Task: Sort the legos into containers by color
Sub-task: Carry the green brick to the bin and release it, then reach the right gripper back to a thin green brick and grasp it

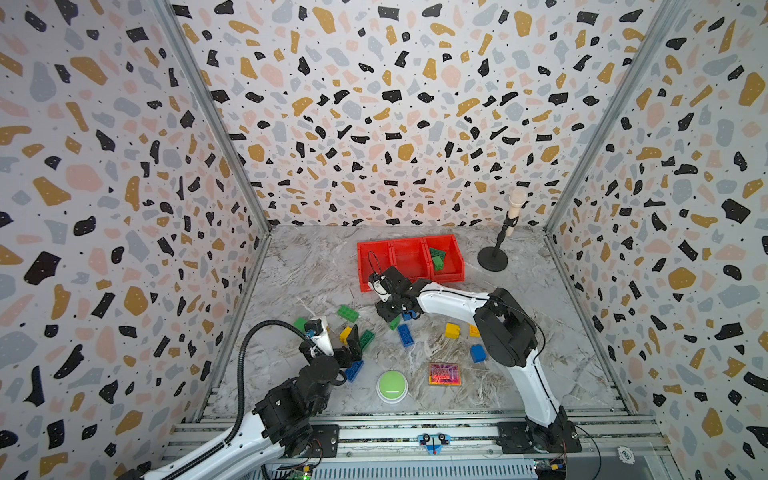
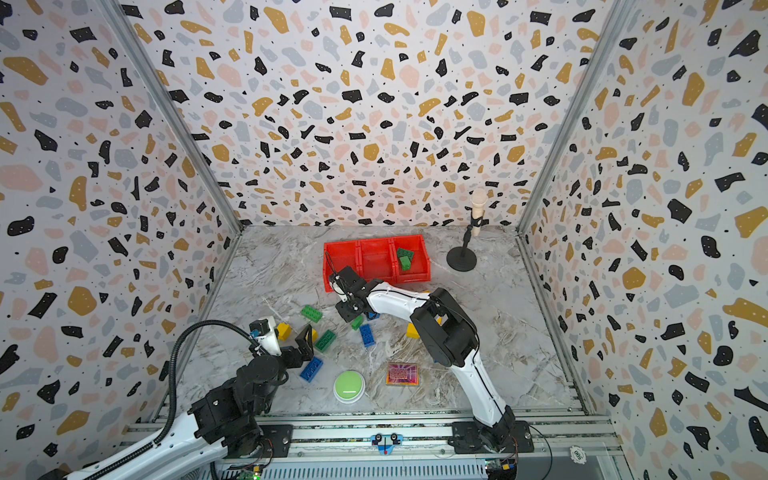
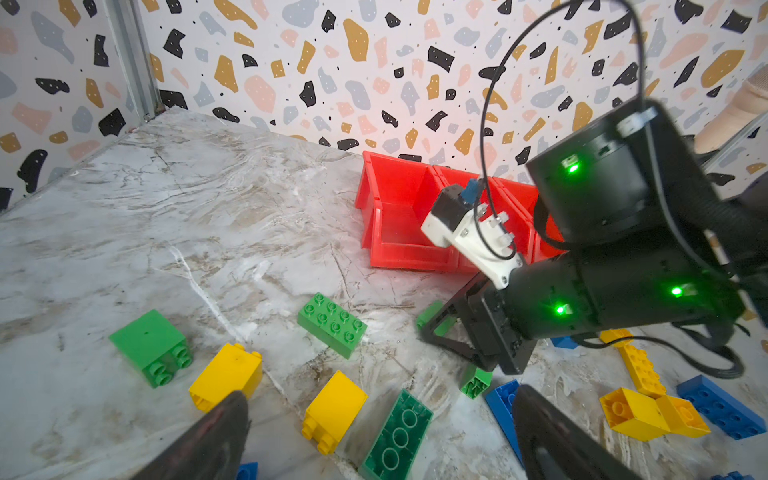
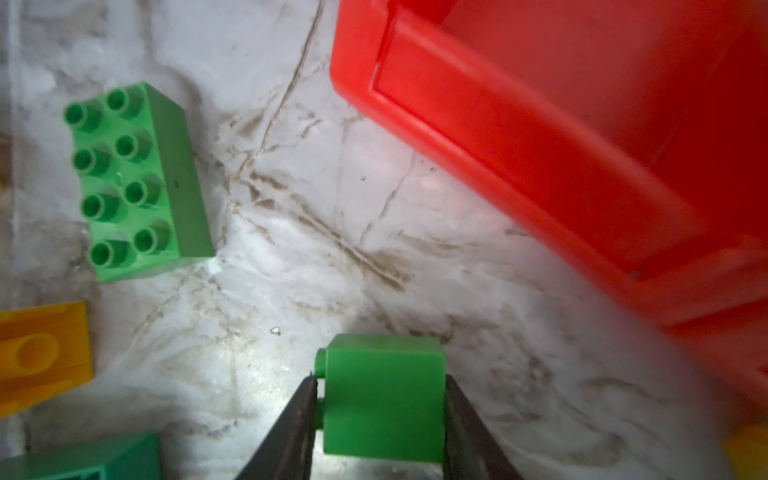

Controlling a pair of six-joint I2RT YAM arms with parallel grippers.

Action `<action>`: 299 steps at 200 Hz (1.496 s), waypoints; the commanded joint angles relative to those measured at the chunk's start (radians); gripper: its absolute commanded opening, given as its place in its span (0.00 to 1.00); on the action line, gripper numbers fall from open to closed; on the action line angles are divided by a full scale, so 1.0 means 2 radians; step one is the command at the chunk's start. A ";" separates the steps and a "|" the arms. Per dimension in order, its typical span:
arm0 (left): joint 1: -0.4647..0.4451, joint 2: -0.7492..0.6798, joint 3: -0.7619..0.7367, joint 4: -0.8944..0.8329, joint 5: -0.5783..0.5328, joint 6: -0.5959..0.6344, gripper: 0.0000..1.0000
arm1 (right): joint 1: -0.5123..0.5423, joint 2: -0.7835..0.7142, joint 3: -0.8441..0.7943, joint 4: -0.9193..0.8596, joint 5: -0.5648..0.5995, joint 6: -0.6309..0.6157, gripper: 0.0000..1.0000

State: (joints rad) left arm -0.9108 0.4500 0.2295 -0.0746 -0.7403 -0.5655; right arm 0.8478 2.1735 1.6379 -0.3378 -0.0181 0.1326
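Step in hand: by my judgement, the grasp stage of sorting one green brick.
Right claw (image 4: 380, 378): clamped on the small green brick (image 4: 384, 399), one finger against its studded side and the other against the opposite face.
Held brick: low over the bench (image 1: 299, 266), just in front of the containers (image 1: 409, 241). I cannot tell whether it is lifted.
Left claw (image 3: 381, 397): fingers wide apart and empty, hovering over yellow and green bricks.
Containers: three red bins joined in a row. In both top views the right-end bin (image 1: 457, 259) holds two green bricks (image 1: 437, 257), and the other two look empty.
Loose legos: green oblong (image 1: 348, 313), blue oblong (image 1: 405, 334) and yellow square (image 1: 452, 330), with others scattered nearby.
Next move: probably a lift high enough to clear the bin rims, a carry along the row to the right-end bin, and release above the green bricks.
Risk: the stud-side grip may let the brick twist.
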 commanded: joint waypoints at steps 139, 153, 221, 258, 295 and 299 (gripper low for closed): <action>-0.001 0.373 0.219 0.184 0.128 0.103 1.00 | -0.239 -0.037 0.048 0.057 -0.019 0.032 0.45; -0.002 0.367 0.213 0.177 0.122 0.098 1.00 | -0.241 -0.025 0.060 0.055 -0.020 0.031 0.54; -0.002 0.281 0.162 0.138 0.092 0.071 1.00 | -0.220 -0.105 0.008 0.046 -0.008 0.027 0.84; -0.001 0.185 0.092 0.105 0.089 0.026 1.00 | -0.154 -0.179 -0.092 0.035 -0.033 0.025 0.83; -0.002 0.076 0.036 0.047 0.079 -0.008 1.00 | -0.060 -0.205 -0.154 0.018 -0.022 0.043 0.83; -0.002 0.065 0.033 0.040 0.078 -0.010 1.00 | -0.051 -0.206 -0.157 0.017 -0.019 0.050 0.83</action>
State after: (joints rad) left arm -0.9112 0.6891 0.3347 0.0891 -0.5491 -0.5201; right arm 0.6495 1.7809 1.3811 -0.2405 -0.0643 0.1898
